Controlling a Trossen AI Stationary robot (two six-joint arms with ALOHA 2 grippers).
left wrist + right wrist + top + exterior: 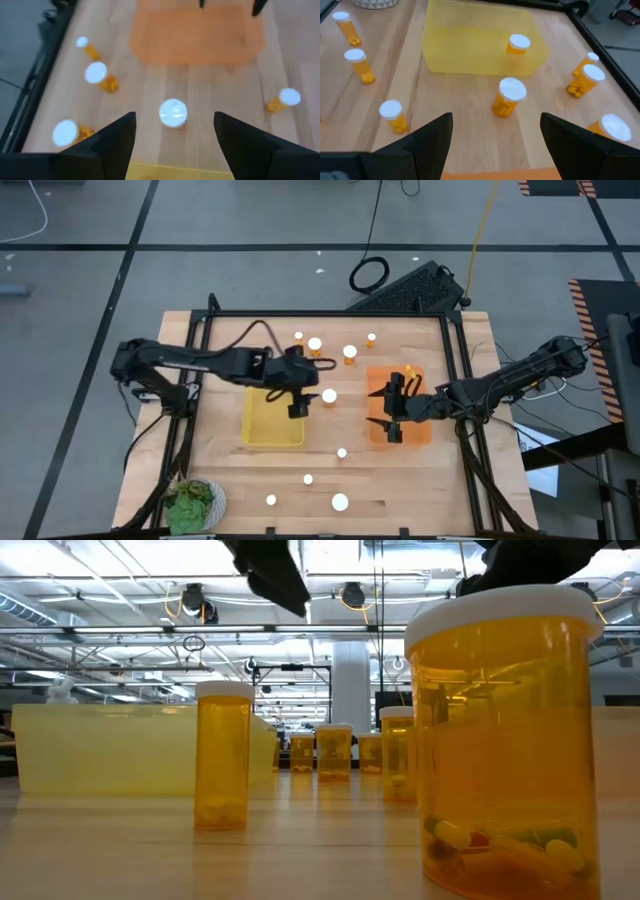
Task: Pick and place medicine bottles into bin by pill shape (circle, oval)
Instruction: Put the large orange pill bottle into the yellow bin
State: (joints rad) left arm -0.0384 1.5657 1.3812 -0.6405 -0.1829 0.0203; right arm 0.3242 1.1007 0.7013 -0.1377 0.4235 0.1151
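Note:
Several amber medicine bottles with white caps stand upright on the wooden table, among them one (329, 395) between the two bins. My left gripper (298, 395) hangs open above the right edge of the yellow bin (272, 418); in its wrist view that bottle (173, 112) stands ahead of the fingers, untouched. My right gripper (393, 410) is open over the orange bin (400, 405) and holds nothing. In the right wrist view one bottle (517, 44) appears to stand in the yellow bin (480, 42).
More bottles stand near the far edge (314, 345) (350, 353) (372, 338) and near the front edge (340, 502) (308, 478) (271, 500). A green leafy thing on a white plate (195, 502) sits at the front left corner. A black frame (455, 380) borders the table.

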